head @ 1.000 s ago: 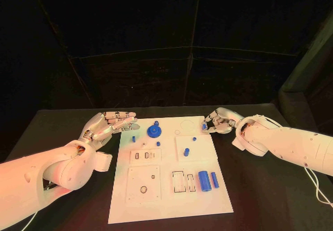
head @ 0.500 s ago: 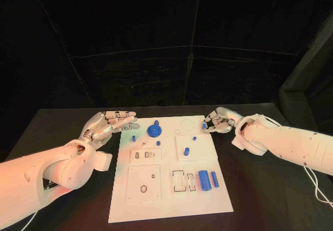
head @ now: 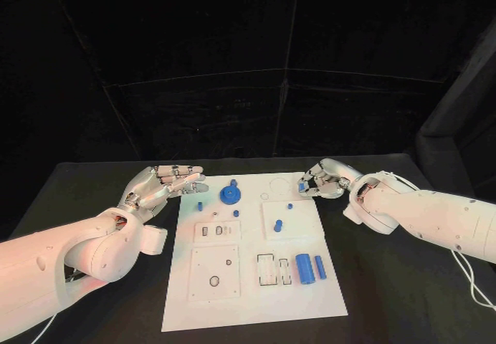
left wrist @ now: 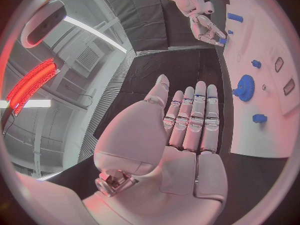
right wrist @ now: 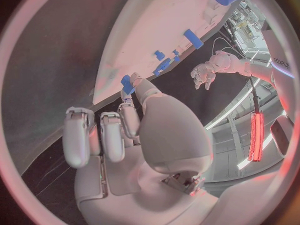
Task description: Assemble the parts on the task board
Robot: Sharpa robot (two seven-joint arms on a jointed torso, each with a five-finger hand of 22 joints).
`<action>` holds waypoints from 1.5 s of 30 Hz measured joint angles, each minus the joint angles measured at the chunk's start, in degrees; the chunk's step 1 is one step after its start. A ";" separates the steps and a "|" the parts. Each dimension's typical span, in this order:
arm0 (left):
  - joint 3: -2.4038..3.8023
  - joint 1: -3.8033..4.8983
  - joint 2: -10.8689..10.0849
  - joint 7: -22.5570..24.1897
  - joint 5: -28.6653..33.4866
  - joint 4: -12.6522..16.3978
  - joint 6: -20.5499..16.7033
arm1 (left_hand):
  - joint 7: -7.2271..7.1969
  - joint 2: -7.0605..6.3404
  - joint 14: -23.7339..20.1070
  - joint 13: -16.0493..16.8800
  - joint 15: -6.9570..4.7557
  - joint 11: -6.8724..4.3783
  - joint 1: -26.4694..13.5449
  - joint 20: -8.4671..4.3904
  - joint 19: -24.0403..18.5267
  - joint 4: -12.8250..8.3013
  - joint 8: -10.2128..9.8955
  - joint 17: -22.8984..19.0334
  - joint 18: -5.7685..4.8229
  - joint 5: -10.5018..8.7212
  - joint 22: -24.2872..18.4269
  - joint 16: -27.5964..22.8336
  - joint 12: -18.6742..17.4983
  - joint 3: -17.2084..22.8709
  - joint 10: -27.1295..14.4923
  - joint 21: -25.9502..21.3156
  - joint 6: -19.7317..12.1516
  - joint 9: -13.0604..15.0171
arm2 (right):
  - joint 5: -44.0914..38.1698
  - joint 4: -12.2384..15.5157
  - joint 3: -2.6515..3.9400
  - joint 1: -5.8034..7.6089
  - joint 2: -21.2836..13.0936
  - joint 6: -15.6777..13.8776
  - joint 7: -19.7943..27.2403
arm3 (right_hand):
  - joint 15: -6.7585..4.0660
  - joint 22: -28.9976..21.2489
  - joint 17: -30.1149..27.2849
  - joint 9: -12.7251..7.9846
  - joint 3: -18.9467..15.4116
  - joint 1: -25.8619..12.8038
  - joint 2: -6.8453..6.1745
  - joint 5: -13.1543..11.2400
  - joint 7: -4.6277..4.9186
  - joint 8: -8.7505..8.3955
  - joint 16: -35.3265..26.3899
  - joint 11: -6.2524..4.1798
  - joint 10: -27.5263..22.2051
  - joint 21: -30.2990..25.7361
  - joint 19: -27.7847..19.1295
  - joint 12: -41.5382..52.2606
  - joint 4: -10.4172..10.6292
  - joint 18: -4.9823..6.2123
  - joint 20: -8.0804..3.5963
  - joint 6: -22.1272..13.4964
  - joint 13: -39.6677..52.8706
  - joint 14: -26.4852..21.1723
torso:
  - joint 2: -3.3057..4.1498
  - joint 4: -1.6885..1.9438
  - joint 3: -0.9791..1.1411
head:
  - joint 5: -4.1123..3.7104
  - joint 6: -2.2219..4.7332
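1. Flat white rectangular task board (head: pixel 253 287) = landmark, mid black table (head: pixel 393 301). Near end of board: fat blue plastic cylinder (head: pixel 304 268) and thin blue bar (head: pixel 320 267) lie loose beside the open slots; judged not yet seated.
2. Mid board: short blue peg (head: pixel 277 226) stands on the raised sq. plate; seated or just resting, can't tell.
3. Far end: blue toothed gear (head: pixel 231 194) w/ small blue pegs (head: pixel 236 213) near it. Most of assembly looks left to do.
4. Left hand (head: pixel 160 185) off board's far left edge, fingers straight, side by side, holding nothing.
5. Right hand (head: pixel 322 183) at board's far right corner, fingers curled; small blue piece (right wrist: pixel 127 82) at the fingertips. Pinched, not only touched.
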 measured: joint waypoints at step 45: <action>0.02 0.46 0.73 0.14 2.66 -2.64 -0.04 | -0.21 0.00 0.00 0.00 0.00 -0.22 0.00 0.20 0.20 -0.32 0.00 -0.07 0.01 0.00 -0.20 -0.46 0.00 -0.01 0.22 -0.23 0.21 0.00 | -16.09 10.90 -4.33 -0.68 17.40 -2.12 -19.40 | 0.01 0.00 0.03 -0.20 0.98 -1.23 0.26 -0.85 -0.05 -0.56 0.00 0.01 0.00 0.00 0.21 -0.04 0.09 0.00 -0.20 -0.05 0.01 0.00 | -1.66 0.13 -0.51 | 3.09 -3.11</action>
